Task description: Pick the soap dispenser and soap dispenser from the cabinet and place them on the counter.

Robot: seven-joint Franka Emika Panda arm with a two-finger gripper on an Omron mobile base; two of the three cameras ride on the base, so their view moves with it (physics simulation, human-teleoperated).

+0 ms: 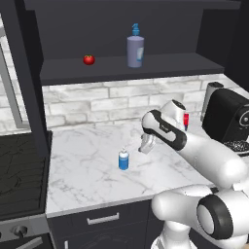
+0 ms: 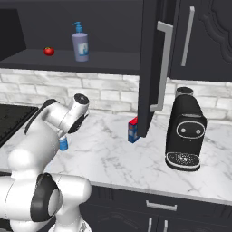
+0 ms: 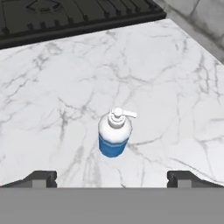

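Two pump bottles, well apart. Small blue soap dispenser (image 1: 124, 160) upright on the counter (image 1: 87, 170), near the middle of its depth, clear of the stovetop (image 1: 19, 170) to the left. Gripper (image 1: 145, 144) just right of and above it, jaws spread wide, nothing between them, fingertips (image 3: 41, 178) short of the bottle in the hand view. Larger greyish-purple soap dispenser (image 1: 135, 50) upright in the open cabinet (image 1: 126, 68), on the shelf, a red tomato (image 1: 88, 60) to its left. Likely a light, rigid, smooth plastic body; tall and narrow, so apt to tip if nudged at the pump. Best taken around the straight body below the shoulder, not by the thin pump head. Further right on the counter: slim red-topped box (image 2: 133, 129) near the open door, black coffee machine (image 2: 185, 131) beyond.
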